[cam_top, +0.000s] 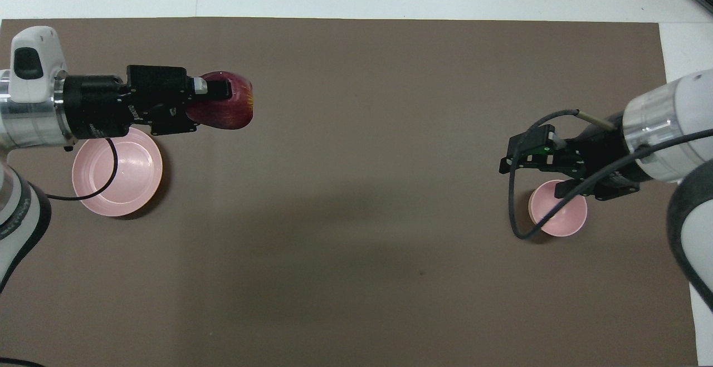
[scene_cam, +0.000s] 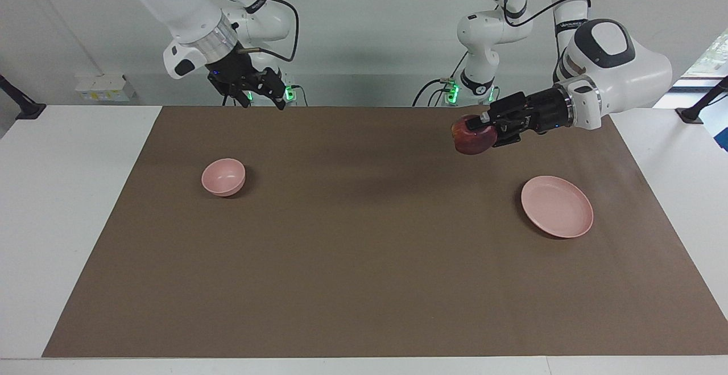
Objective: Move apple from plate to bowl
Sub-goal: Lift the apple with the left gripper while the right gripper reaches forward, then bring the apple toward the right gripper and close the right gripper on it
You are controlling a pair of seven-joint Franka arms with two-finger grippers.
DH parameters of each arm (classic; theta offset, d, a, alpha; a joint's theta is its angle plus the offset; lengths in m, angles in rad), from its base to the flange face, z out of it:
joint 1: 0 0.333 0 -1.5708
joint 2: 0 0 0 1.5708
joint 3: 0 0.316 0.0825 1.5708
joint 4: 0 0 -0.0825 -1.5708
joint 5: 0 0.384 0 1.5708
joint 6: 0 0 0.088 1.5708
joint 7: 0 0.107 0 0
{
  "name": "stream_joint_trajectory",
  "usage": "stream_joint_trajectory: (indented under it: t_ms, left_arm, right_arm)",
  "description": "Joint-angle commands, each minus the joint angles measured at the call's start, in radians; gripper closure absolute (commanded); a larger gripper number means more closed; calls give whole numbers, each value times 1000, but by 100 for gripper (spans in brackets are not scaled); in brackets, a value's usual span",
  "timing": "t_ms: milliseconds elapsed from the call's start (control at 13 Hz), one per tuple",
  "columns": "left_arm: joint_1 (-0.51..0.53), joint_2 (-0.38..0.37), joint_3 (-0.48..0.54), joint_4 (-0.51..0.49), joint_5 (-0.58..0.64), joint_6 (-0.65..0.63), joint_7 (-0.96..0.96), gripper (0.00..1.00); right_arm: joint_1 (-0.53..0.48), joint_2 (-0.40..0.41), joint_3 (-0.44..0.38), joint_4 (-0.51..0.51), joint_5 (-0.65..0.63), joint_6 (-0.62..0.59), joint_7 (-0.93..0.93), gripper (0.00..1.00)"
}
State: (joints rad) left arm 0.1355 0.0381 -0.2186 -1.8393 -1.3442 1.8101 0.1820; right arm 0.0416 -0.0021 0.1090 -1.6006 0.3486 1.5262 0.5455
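Note:
My left gripper (scene_cam: 476, 130) (cam_top: 220, 95) is shut on the dark red apple (scene_cam: 469, 140) (cam_top: 231, 115) and holds it sideways in the air over the brown mat, just off the plate's rim. The flat pale pink plate (scene_cam: 557, 207) (cam_top: 120, 175) lies bare at the left arm's end of the table. The small deep pink bowl (scene_cam: 223, 177) (cam_top: 561, 216) stands with nothing in it at the right arm's end. My right gripper (scene_cam: 264, 97) (cam_top: 526, 161) is moving, open and holding nothing, raised over the mat close to the bowl.
A brown mat (scene_cam: 364, 261) (cam_top: 356, 278) covers most of the white table (scene_cam: 68, 193). A cable loop from the right arm hangs over the bowl's edge in the overhead view (cam_top: 515, 211).

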Motion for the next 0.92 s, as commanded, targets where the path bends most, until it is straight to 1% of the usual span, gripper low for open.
stream_joint_trajectory:
  t_ms: [0,154,308,462,538,615,769,846]
  left_arm:
    - [-28,-63,-8,-60,-59,-2,92,100]
    - [-74,-73,-8,-69,-59,30,99,100]
    - [-109,-90,-7,-95,-59,63,99,100]
    - [-148,-96,-7,-103,-58,89,100,100]
    - [-175,-99,-7,-103,-58,112,100,100]
    - [-195,-99,-7,-103,-58,138,99,100]
    - [-229,-106,-8,-109,-53,150,100,100]
    - [-241,-112,-8,-121,-53,170,100,100]
  right_arm:
    - [27,33,1,-5,131,52,216,0]
    - [55,53,1,-7,212,95,371,0]
    - [90,70,1,-9,263,144,511,0]
    - [99,79,1,-24,343,190,609,0]
    - [113,79,1,-35,384,222,646,0]
    - [132,76,1,-45,412,270,718,0]
    - [162,74,1,-53,452,345,882,0]
    - [164,74,1,-53,469,376,946,0]
